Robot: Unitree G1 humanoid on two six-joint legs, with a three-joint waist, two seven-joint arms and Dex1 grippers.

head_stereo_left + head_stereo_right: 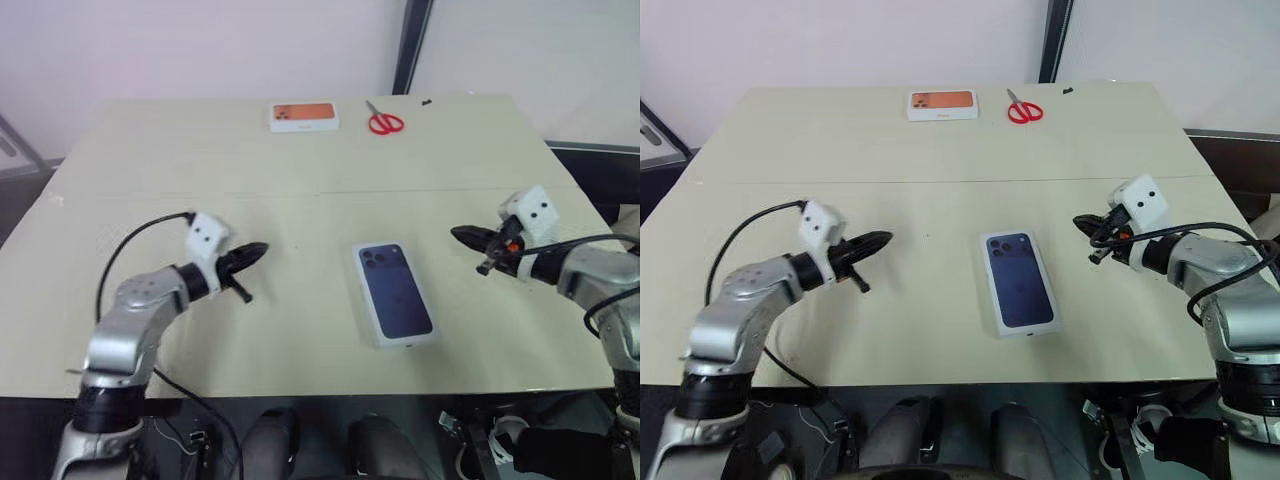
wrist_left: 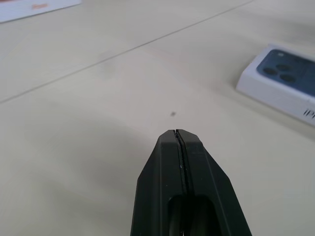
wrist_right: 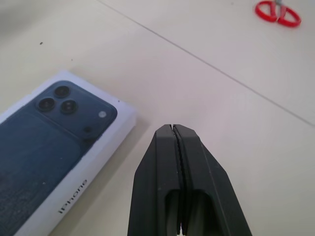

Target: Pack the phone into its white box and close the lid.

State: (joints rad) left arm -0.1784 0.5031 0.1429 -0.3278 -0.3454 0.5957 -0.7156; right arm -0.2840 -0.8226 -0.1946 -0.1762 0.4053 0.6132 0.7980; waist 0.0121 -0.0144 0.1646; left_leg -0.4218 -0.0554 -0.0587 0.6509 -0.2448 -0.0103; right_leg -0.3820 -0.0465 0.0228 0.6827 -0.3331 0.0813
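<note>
Lid (image 1: pixel 396 293) in place, the white box (image 3: pixel 98 162) lies closed and flat on the pale desk (image 1: pixel 300 200), somewhat toward the near edge and right of its middle, long side running roughly from near edge to far edge. The lid's top face is smooth and carries a dark blue printed phone picture with a cluster of round lenses at the far left corner; the side walls are plain matte white with small grey lettering along one long side. The phone itself cannot be seen, so whether it is inside cannot be told.

Both arms reach in over the desk from opposite sides, well apart from the box. The left pincer (image 1: pixel 252 253) points toward the box from the left, its two black fingers pressed together, nothing between them. The right pincer (image 1: pixel 462 234) points toward it from the right, likewise clenched and carrying nothing. Each is slightly nosed down above the bare desk surface, touching nothing.

Near the far edge lies a smaller white box with an orange print (image 1: pixel 304 116), and just to its right a pair of red-handled scissors (image 1: pixel 384 121). A thin seam crosses the desk from left edge to right edge between these and the closed box.
</note>
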